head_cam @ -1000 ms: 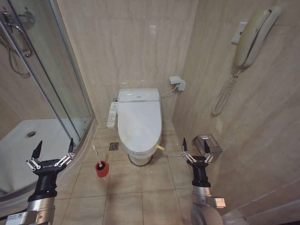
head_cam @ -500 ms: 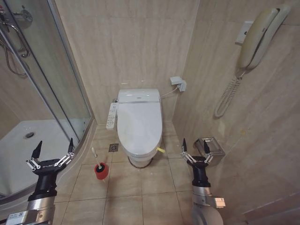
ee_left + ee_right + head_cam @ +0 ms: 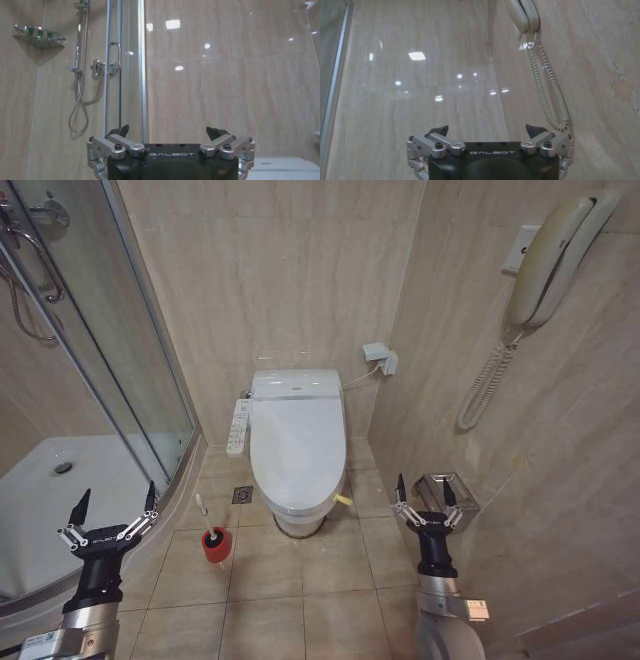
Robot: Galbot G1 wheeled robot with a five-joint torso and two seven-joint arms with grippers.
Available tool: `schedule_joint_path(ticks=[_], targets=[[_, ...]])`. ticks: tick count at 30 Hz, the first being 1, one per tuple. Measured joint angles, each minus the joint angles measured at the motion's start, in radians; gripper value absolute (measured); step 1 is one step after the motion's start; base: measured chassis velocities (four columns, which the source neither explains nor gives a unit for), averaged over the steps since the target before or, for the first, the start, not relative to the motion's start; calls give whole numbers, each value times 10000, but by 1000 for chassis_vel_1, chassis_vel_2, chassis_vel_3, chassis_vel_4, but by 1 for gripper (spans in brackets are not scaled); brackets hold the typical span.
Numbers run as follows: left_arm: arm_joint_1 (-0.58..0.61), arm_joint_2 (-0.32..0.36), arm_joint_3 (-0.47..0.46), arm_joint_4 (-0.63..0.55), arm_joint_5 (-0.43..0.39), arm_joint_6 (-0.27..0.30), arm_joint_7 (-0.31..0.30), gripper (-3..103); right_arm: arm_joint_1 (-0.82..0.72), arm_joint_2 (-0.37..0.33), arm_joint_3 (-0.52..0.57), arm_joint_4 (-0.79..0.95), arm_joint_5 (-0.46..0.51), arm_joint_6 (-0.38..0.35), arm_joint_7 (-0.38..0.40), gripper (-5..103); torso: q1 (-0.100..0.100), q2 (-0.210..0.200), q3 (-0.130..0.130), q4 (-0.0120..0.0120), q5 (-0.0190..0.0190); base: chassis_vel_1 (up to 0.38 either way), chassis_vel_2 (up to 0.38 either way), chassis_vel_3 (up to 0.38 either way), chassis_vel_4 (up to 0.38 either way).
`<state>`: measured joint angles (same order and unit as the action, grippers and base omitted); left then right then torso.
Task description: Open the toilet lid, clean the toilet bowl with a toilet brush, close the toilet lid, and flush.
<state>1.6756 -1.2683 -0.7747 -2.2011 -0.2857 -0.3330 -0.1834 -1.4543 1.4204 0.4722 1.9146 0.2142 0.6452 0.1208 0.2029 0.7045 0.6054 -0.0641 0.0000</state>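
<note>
The toilet lid (image 3: 297,442) lies shut over the toilet bowl (image 3: 299,518), straight ahead against the back wall, with a yellow strap (image 3: 343,500) at its front right rim. The toilet brush (image 3: 205,512) stands with its white handle up in a red holder cup (image 3: 215,544) on the floor, left of the bowl. My left gripper (image 3: 113,501) is held up, open and empty, at the lower left beside the shower, and it appears again as the left gripper (image 3: 170,132). My right gripper (image 3: 424,488) is open and empty at the lower right, seen too as the right gripper (image 3: 489,129).
A glass shower enclosure (image 3: 110,370) with a white tray (image 3: 50,490) stands to the left. A control panel (image 3: 239,426) hangs at the toilet's left side. A wall phone (image 3: 545,255) and a metal paper holder (image 3: 448,491) are on the right wall. A floor drain (image 3: 243,494) lies near the pedestal.
The whole view has shifted slightly, so the camera moved. The left gripper sits a little lower in the picture, the right one a little further right, and both stay open.
</note>
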Motion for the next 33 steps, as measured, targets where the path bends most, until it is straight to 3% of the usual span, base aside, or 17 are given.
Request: schedule_joint_path(ticks=[20, 33], targets=[[173, -131, 49, -214, -6, 40, -50, 100, -179, 9, -25, 221, -1, -34, 75, 100, 1, 0, 0, 0, -1, 0, 0, 0, 0], [348, -274, 454, -193, -415, 262, -7, 100, -437, -41, -198, 472, -536, -685, 612, 100, 1, 1, 0, 1, 0, 0, 0, 0, 0]])
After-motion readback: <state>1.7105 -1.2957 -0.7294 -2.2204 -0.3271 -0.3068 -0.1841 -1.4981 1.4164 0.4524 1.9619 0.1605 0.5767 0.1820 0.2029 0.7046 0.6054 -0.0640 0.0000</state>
